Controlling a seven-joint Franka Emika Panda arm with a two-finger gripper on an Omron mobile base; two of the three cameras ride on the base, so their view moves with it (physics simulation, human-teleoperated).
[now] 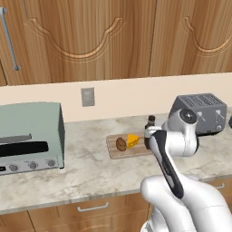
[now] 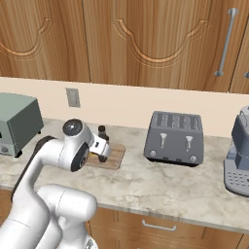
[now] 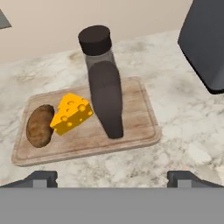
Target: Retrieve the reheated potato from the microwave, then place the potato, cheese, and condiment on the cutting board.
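A: Pincer (image 3: 112, 177) first, nearest the lens: its two tips are spread wide with nothing between them, poised over the desk (image 3: 183, 135) just short of the cutting board (image 3: 140, 111).

B: And on the board?

A: All three things. The potato (image 3: 40, 125), a dull brown oval, lies at the board's left end. The cheese (image 3: 71, 113), a yellow-orange wedge with holes, touches it on the side toward the board's middle. The condiment (image 3: 105, 87), a slim dark bottle with a dark cap, stands upright right of the middle.

B: So the task looks done?

A: I judge so. The risk is the exit: the bottle is tall and narrow-footed, and a low sweep of the arm over the board could tip it onto the cheese or roll it off.

B: Beyond the board?

A: A grey toaster (image 1: 200, 113) past its right end, a pale green toaster oven (image 1: 29, 136) well off its left.
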